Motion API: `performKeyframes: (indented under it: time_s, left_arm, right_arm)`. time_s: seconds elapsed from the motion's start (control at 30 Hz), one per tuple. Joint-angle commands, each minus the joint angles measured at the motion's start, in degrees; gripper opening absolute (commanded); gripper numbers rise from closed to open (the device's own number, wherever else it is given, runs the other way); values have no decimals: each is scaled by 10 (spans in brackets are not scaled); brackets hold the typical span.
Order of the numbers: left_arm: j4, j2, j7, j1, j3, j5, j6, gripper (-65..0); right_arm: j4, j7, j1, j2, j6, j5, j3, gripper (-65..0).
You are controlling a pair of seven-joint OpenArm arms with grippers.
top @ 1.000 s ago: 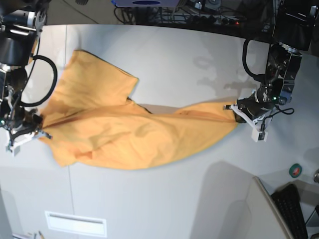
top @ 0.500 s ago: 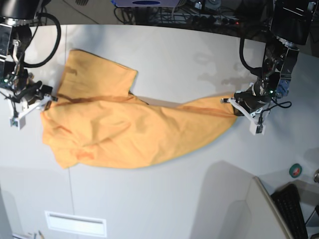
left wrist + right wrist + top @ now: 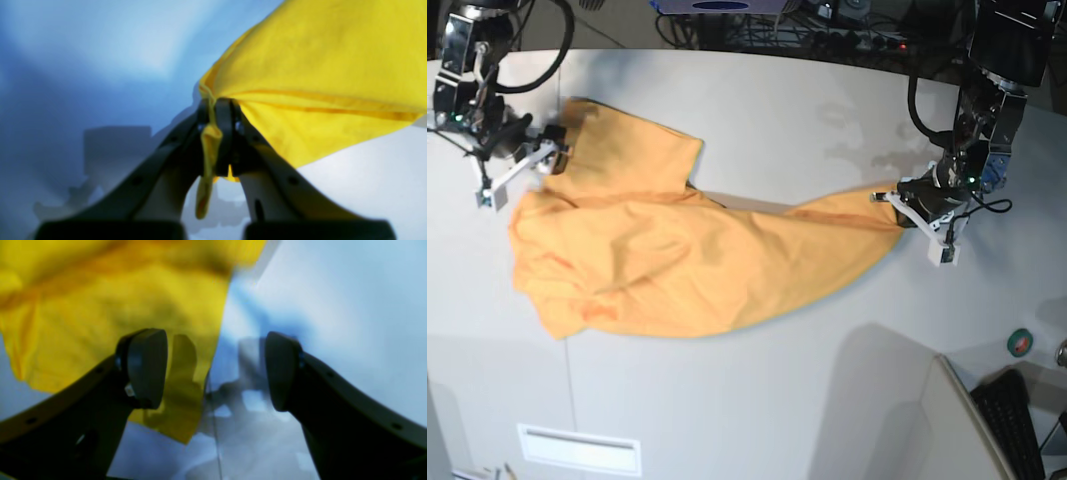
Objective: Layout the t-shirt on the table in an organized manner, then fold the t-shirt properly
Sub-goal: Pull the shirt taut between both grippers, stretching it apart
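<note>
t-shirt (image 3: 677, 255) | long axis left-right across table (image 3: 777, 400) | end in left gripper (image 3: 905, 212)

Base view looks straight down over the whole table (image 3: 757, 400); both wrist views sit close behind their fingers, sharing the t-shirt (image 3: 677, 260).

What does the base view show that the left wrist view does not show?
Only the base view shows the whole spread t-shirt, the open right claw beside it, and a keyboard. Only the left wrist view shows closely the pinched fabric bunched between the left claw jaws. Both show the left claw shut on the shirt, above the white table.
</note>
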Motion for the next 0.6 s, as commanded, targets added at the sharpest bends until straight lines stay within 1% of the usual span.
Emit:
performKeyframes:
  time_s: [0.0,0.17,0.33,0.43,0.57]
  left_arm:
    - [9,-8,-10,-9,-3,0,1,-650]
    - [9,-8,-10,-9,-3,0,1,-650]
    - [9,-8,-10,-8,-3,0,1,-650]
    - [9,-9,-10,-8,-3,0,1,-650]
    - [9,-9,-10,-8,-3,0,1,-650]
  right_arm:
    - [-1,16,7,7,3,3,-5,-239]
    - [-53,24,24,9,4,4,-13,-240]
    - [-57,32,27,3,4,5,-15,-243]
    - [-56,33,27,4,4,5,-51,-245]
    - [-60,34,28,4,4,5,-66,-246]
